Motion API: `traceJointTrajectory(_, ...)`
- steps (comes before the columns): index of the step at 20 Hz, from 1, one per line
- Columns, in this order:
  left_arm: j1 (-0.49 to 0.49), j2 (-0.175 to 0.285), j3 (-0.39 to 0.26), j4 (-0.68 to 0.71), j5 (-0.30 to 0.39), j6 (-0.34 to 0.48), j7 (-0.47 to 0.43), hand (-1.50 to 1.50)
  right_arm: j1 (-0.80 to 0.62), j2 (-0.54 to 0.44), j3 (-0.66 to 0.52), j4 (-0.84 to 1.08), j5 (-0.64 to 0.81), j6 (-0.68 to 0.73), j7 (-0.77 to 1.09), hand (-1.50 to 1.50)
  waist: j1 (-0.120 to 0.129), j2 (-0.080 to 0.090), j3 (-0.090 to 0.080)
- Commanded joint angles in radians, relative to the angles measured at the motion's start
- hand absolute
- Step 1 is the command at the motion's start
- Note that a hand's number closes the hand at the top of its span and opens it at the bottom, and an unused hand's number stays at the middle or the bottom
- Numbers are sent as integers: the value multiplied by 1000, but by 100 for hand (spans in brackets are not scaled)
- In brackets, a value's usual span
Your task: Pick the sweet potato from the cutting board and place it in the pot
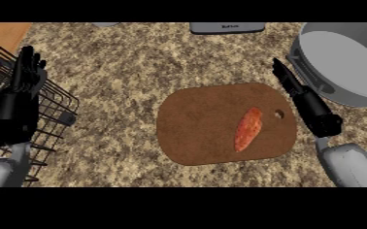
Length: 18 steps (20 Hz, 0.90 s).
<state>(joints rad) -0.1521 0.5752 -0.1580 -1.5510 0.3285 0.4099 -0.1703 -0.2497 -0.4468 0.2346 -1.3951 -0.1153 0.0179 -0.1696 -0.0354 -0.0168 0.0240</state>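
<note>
An orange sweet potato [248, 128] lies lengthwise on the right half of a brown cutting board [201, 131] in the middle of the counter. The grey pot [337, 65] stands at the right edge, beyond the board. My right hand [305, 99] is open, its fingers straight and pointing away from me, just right of the board's right edge and near the pot's rim. It does not touch the sweet potato. At the left edge my left hand [22, 94] rests open with its fingers up.
A black wire rack [54, 111] sits at the left, behind my left hand. A grey appliance [227, 27] shows at the counter's far edge. A strip of wood [13, 34] lies at the top left corner.
</note>
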Motion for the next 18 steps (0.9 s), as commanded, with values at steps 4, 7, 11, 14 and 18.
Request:
traceJointTrajectory(4, -25, -149, -10, -18, -49, -119, 218, 0, -41, 203, -22, -45, -204, -2, 121, -150, 41, 18, -22)
traceJointTrajectory(7, 18, -193, -61, -7, -41, -123, 226, 0, -113, -134, 68, -59, 172, 21, 92, -150, 35, -6, -64)
traceJointTrajectory(11, 30, -240, -88, -62, -1, -99, 333, 0, 89, 104, -23, -140, 208, -391, -8, -150, -1, 4, -23)
traceJointTrajectory(14, 24, -221, -55, -42, 8, -113, 344, 0, 212, 15, -20, -397, 223, -359, 2, -150, -6, 6, -25)
traceJointTrajectory(18, 41, -221, -66, -105, -3, -94, 394, 0, 340, -146, -19, -569, 321, -307, 194, -150, 0, 6, -26)
